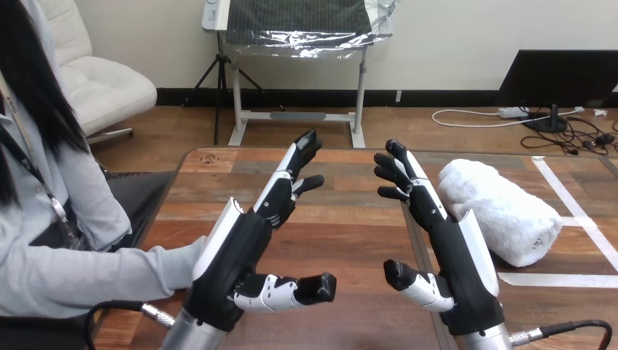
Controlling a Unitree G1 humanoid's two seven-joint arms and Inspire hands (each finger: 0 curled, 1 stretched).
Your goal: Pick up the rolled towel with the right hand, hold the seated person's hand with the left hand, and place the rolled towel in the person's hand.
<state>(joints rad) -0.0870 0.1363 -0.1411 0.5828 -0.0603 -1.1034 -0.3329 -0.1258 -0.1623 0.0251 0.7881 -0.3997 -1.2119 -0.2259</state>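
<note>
Now, you have both hands raised over table (342, 233), mid-frame, palms facing each other.
- Left hand (233, 255), lower centre-left: fingers straight, thumb out, nothing held.
- Right hand (455, 255), lower centre-right: fingers spread, relaxed, nothing held.
- Rolled towel (503, 211) lies on table at right of frame, just beyond right hand's back.
- White tape strips (554, 279) on tabletop beside towel.
- Person's grey sleeve (87, 273) enters lower left; its end passes behind left hand.
- Bare tabletop between your hands.
- Table's far edge upper centre, left edge beside sleeve.
</note>
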